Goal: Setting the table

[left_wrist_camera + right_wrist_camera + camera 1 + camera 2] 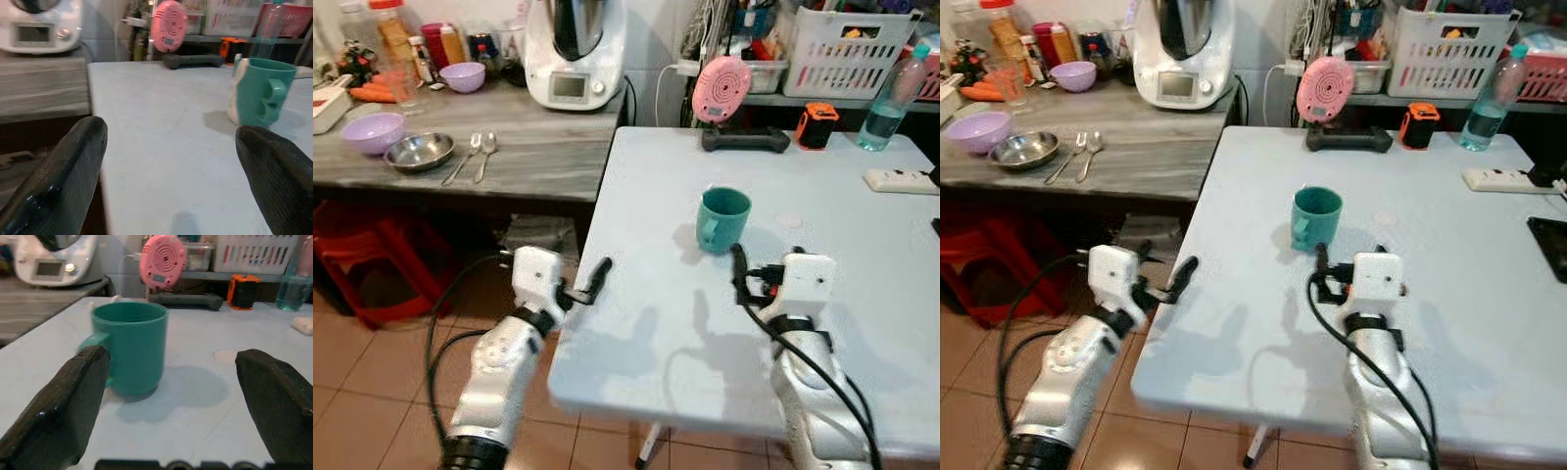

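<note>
Fork and spoon beside steel bowl (419,151); teal mug (722,219) on table (862,255)

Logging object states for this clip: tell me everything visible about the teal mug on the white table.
The teal mug is a matte cylinder with one loop handle, likely plastic or ceramic. It stands upright on the white table, mouth open, handle turned toward the robot's left; what it holds cannot be seen. It casts a shadow on the tabletop. Nothing else touches it: the right gripper sits just in front of it with fingers spread, apart from the mug, and the left gripper hovers at the table's left edge.
</note>
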`<state>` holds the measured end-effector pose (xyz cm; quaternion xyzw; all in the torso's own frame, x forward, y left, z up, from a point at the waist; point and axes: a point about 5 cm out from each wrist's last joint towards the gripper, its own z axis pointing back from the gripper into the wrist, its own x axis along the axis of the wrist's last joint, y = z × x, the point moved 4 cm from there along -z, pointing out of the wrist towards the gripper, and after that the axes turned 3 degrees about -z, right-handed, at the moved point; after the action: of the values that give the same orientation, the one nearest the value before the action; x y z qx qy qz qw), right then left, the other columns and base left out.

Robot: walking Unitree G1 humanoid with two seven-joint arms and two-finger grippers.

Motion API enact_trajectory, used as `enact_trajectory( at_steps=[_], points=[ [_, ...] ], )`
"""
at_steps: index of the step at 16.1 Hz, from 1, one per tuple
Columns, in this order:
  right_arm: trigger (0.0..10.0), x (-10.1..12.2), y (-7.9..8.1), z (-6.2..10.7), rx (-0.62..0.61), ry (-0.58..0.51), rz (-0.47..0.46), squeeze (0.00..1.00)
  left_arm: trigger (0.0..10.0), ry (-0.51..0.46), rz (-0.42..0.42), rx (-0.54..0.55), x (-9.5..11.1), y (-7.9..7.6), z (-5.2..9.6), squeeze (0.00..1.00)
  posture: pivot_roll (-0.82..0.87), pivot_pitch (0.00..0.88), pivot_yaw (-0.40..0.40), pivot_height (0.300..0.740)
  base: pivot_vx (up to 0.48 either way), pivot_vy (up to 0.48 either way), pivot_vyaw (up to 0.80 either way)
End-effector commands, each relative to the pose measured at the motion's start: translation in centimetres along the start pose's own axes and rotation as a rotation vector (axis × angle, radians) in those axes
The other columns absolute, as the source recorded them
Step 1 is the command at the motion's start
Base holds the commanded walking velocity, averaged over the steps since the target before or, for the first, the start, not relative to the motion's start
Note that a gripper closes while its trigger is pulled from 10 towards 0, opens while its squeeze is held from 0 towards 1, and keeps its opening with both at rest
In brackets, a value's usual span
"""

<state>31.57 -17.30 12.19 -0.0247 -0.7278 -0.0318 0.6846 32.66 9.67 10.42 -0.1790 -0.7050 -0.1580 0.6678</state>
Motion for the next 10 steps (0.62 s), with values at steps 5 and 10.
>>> enact_trajectory(
  at_steps=[5,10],
  points=[
    [10.0,0.3,1.0,-0.2,0.03,-0.011,-0.012,0.0,10.0,0.025,-0.03,0.001,-0.4,0.4,0.6,0.0,-0.05,0.0,0.029,0.74,0.0,0.0,0.3],
    [10.0,-0.1,1.3,-0.2,0.027,0.0,-0.023,0.0,10.0,0.045,-0.043,-0.069,-1.2,0.1,1.9,0.0,-0.04,0.0,0.031,0.74,0.0,0.0,0.0]
  ],
)
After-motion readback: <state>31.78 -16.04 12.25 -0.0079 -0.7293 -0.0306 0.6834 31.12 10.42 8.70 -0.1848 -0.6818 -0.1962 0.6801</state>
